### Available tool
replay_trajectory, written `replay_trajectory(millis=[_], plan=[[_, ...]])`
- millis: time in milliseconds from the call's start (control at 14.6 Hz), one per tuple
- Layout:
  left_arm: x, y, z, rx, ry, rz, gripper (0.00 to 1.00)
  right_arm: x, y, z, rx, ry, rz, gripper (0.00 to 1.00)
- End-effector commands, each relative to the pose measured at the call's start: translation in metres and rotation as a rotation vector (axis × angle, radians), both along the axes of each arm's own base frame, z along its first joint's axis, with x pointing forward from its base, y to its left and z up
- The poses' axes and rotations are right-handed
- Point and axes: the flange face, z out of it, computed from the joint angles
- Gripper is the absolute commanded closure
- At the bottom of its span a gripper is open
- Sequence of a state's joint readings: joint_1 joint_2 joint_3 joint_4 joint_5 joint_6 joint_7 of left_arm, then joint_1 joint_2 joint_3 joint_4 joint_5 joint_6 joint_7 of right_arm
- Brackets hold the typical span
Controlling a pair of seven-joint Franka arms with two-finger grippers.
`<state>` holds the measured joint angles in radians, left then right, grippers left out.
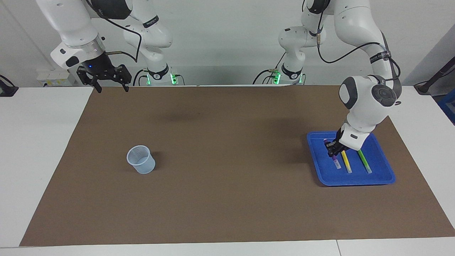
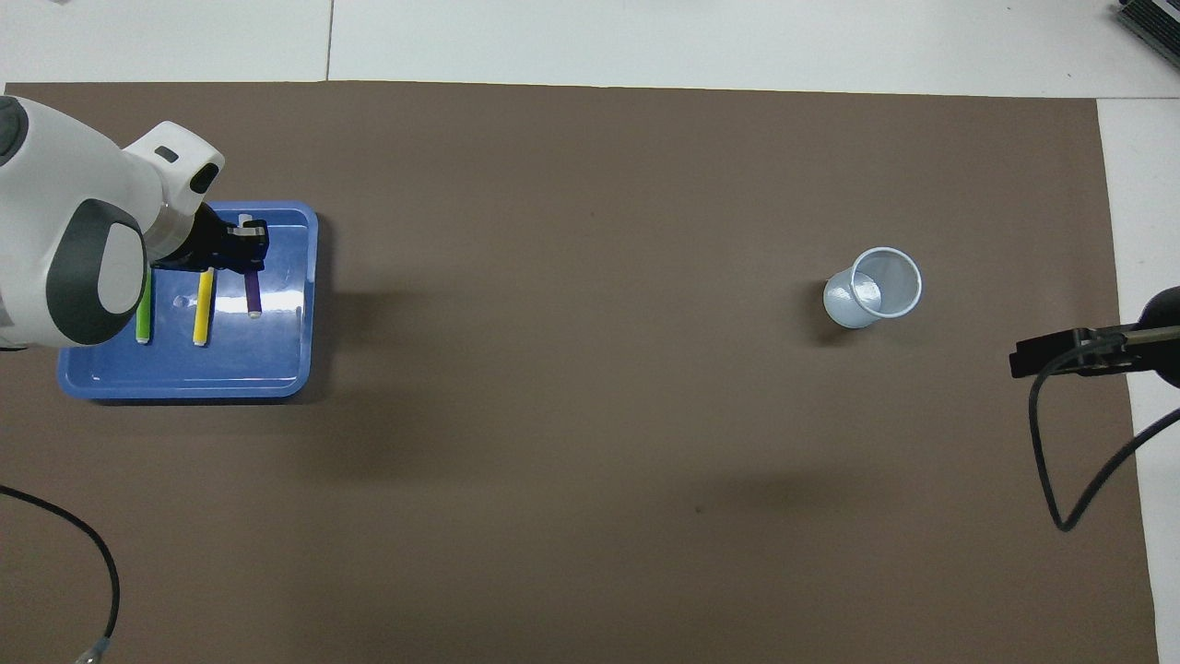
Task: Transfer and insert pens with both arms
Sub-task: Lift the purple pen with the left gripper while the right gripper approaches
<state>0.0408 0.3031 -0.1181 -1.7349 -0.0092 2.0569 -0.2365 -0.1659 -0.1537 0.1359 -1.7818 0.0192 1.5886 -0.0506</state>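
Observation:
My left gripper (image 1: 334, 151) (image 2: 241, 242) is shut on the purple pen (image 1: 336, 164) (image 2: 252, 295) and holds it low over the blue tray (image 1: 355, 181) (image 2: 184, 387). The pen's whitish ends stick out on both sides of the fingers. The yellow pen (image 1: 346, 163) (image 2: 200, 314) and the green pen (image 1: 364, 161) (image 2: 144, 318) lie side by side in the tray, beside the held pen. My right gripper (image 1: 110, 87) (image 2: 1014, 355) hangs open with nothing in it over the brown mat's edge at the right arm's end of the table, where that arm waits.
A pale translucent cup (image 1: 141, 160) (image 2: 874, 288) stands upright on the brown mat (image 1: 227, 199) toward the right arm's end. White table surface borders the mat. A black cable (image 2: 1060, 461) loops down from the right arm.

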Motion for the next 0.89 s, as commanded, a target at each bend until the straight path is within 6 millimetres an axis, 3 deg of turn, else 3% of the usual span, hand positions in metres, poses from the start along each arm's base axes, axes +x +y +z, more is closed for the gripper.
replay_trajectory(millis=[0,137,411,686,823], plan=[[-0.003,-0.028,0.025,-0.019,0.025,0.131,1.00,-0.009,-0.003,0.002,-0.001,0.004,0.019,0.00],[-0.006,-0.048,0.031,-0.020,0.032,0.226,1.00,-0.009,0.001,0.001,0.007,0.007,0.023,0.00],[-0.016,-0.092,0.050,-0.079,0.040,0.452,1.00,-0.006,0.004,0.006,0.274,-0.019,-0.039,0.00],[-0.026,-0.136,0.065,-0.122,0.044,0.647,1.00,-0.005,0.029,0.009,0.414,-0.030,-0.032,0.00],[-0.026,-0.149,0.076,-0.148,0.046,0.729,1.00,-0.003,0.036,0.013,0.468,-0.043,-0.034,0.00]])
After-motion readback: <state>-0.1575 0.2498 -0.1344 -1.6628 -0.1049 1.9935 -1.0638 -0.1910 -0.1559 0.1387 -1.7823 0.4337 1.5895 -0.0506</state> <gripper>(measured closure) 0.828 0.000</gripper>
